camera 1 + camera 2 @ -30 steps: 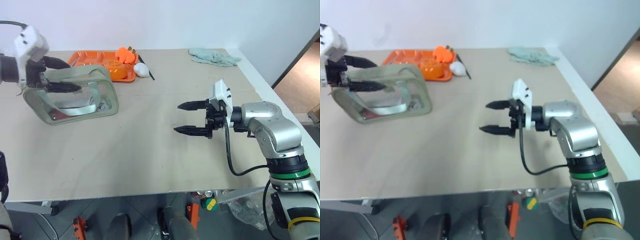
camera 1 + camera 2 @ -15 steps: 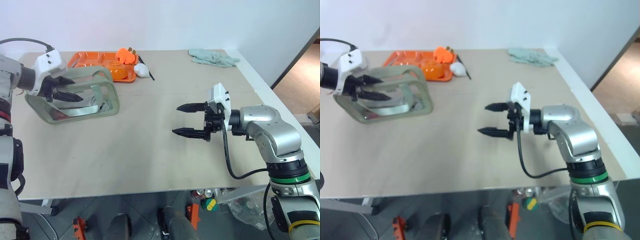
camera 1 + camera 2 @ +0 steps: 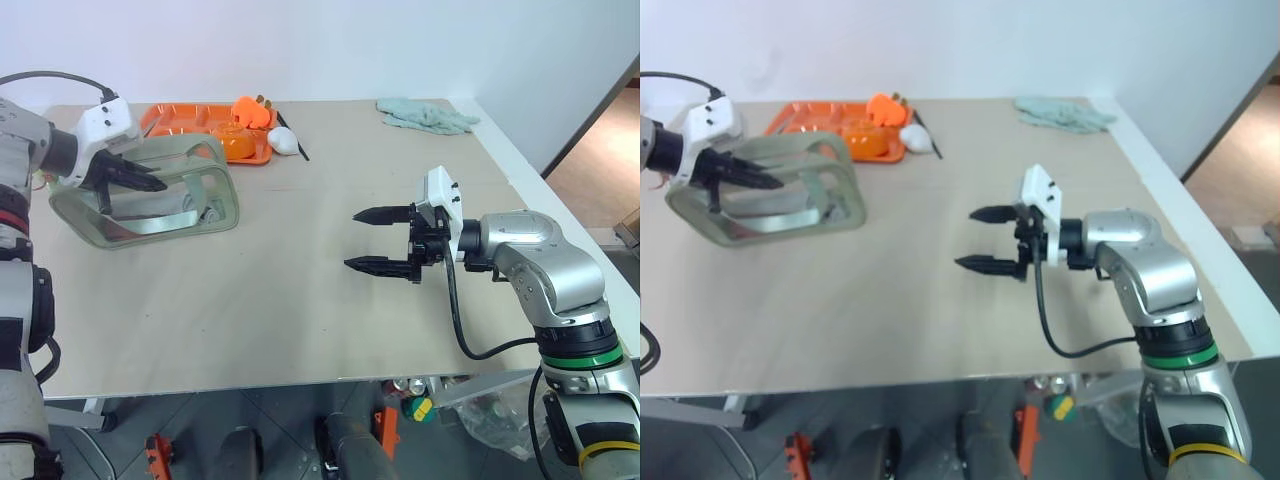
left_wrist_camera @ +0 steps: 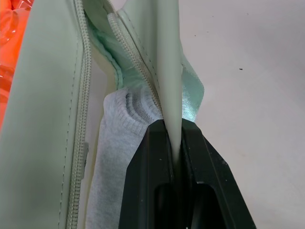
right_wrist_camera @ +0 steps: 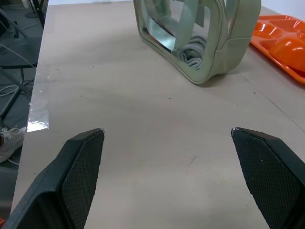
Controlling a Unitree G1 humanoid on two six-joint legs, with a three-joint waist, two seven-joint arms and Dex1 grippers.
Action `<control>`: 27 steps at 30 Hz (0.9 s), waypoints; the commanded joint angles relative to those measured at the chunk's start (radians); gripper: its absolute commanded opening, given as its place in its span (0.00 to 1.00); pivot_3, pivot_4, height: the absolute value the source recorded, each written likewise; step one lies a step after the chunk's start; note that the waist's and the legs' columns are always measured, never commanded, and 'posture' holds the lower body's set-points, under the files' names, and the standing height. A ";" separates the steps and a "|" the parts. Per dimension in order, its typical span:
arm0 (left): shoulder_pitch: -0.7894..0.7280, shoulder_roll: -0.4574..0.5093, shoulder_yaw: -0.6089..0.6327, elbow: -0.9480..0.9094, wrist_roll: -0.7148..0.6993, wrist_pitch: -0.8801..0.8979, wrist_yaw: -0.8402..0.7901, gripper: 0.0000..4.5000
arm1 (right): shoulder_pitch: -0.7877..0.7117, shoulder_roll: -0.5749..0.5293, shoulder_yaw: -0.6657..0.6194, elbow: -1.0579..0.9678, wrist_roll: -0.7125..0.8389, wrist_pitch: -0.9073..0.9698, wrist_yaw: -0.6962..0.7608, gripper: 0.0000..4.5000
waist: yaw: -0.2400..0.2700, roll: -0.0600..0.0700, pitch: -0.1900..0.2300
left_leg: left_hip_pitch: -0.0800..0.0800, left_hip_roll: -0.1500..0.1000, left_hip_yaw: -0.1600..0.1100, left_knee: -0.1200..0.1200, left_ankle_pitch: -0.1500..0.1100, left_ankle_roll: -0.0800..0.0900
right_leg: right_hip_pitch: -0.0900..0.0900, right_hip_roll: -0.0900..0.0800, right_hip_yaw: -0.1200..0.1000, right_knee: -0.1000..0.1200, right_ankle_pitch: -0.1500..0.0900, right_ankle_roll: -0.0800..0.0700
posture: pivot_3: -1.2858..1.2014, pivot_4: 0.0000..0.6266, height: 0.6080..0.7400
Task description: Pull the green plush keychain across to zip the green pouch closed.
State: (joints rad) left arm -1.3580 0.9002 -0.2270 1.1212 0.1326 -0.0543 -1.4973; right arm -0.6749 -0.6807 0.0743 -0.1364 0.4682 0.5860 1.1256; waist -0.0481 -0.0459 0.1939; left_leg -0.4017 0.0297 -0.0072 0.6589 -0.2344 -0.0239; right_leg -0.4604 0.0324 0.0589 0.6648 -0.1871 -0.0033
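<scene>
The green pouch (image 3: pixel 226 196) stands at the table's far left, its top zip (image 4: pixel 81 95) open and a grey cloth (image 4: pixel 119 138) inside. My left gripper (image 3: pixel 152 184) reaches in over the pouch's top and is shut on the pale green front rim, which runs up between the black fingers (image 4: pixel 143 181). The green plush keychain is hidden. My right gripper (image 3: pixel 353 238) hovers over the middle of the table, well to the right of the pouch, open and holding nothing, and pointing towards the pouch (image 5: pixel 200 43).
An orange tray (image 3: pixel 180 118) with orange items sits right behind the pouch, a white object (image 3: pixel 283 140) beside it. A pale mint glove (image 3: pixel 428 114) lies at the far right corner. The table's edge runs close along my right arm.
My left gripper's fingers have gone from wide open to shut on the pouch's front rim, the hand sinking slightly. The right gripper has kept still.
</scene>
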 commanded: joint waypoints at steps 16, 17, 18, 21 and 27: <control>0.073 0.003 -0.093 -0.562 -0.196 0.160 -0.117 0.01 | -0.148 -0.037 -0.278 0.006 0.262 0.091 -0.008 0.98 | -0.002 0.000 0.000 | -0.002 0.000 -0.002 0.004 -0.001 0.001 | -0.001 0.000 0.000 0.002 0.000 0.002 | 0.52 0.24 1.00; 0.081 0.004 -0.096 -0.577 -0.196 0.160 -0.117 0.01 | -0.149 -0.031 -0.295 0.000 0.288 0.103 -0.016 0.98 | -0.002 0.000 0.000 | -0.002 0.000 -0.002 0.004 -0.001 0.001 | -0.001 0.001 0.000 0.002 0.000 0.001 | 0.52 0.24 1.00; 0.089 0.005 -0.099 -0.590 -0.198 0.162 -0.117 0.01 | -0.153 -0.027 -0.311 -0.005 0.316 0.116 -0.026 0.98 | -0.001 0.000 0.000 | -0.002 0.000 -0.002 0.004 0.000 0.001 | -0.001 0.001 0.000 0.002 0.001 0.001 | 0.52 0.24 1.00; 0.110 0.001 -0.100 -0.638 -0.212 0.177 -0.117 0.01 | -0.164 -0.017 -0.359 -0.015 0.404 0.153 -0.059 0.98 | 0.000 0.000 0.000 | -0.002 0.000 -0.001 0.005 0.000 0.002 | 0.000 0.000 0.000 0.003 0.001 0.001 | 0.52 0.24 1.00; 0.129 -0.065 -0.069 -0.756 -0.245 0.261 -0.111 0.01 | -0.147 -0.031 -0.358 -0.017 0.418 0.150 -0.081 0.98 | 0.002 0.000 0.000 | -0.003 -0.001 -0.001 0.008 0.000 0.002 | 0.000 -0.001 0.001 0.002 0.002 0.002 | 0.52 0.24 1.00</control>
State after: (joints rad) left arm -1.2168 0.8455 -0.3397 0.4319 -0.0807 0.1833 -1.6141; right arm -0.8115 -0.6948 -0.2680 -0.1244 0.8709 0.7442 1.0501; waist -0.0458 -0.0460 0.1941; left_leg -0.4050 0.0287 -0.0086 0.6680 -0.2346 -0.0220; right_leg -0.4599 0.0319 0.0594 0.6673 -0.1854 -0.0007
